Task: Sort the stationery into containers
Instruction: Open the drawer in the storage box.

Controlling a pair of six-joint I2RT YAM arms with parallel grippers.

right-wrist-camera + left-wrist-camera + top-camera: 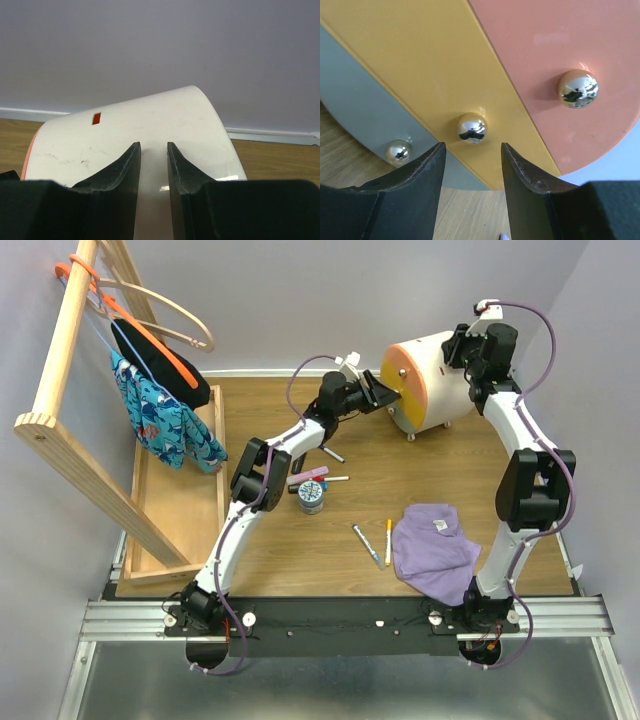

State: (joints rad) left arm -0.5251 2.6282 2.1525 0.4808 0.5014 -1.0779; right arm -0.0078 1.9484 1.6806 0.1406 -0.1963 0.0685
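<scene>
The cream drawer unit (435, 375) lies at the back of the table, its round front facing left. In the left wrist view its yellow drawer (430, 65), orange drawer (555, 45) and a grey drawer (355, 110) each carry a shiny knob. My left gripper (472, 147) is open, just short of the yellow drawer's knob (471, 128), empty. My right gripper (153, 146) is narrowly open, empty, its fingertips against the unit's cream body (150, 120). A pink bar (308, 476), a round jar (311, 497) and pens (367, 545) lie on the table.
A purple cloth (435, 545) lies at the front right beside two pens (388, 540). A long wooden tray (175, 510) and a wooden rack (70, 390) with hangers and hanging clothes (165, 425) fill the left side.
</scene>
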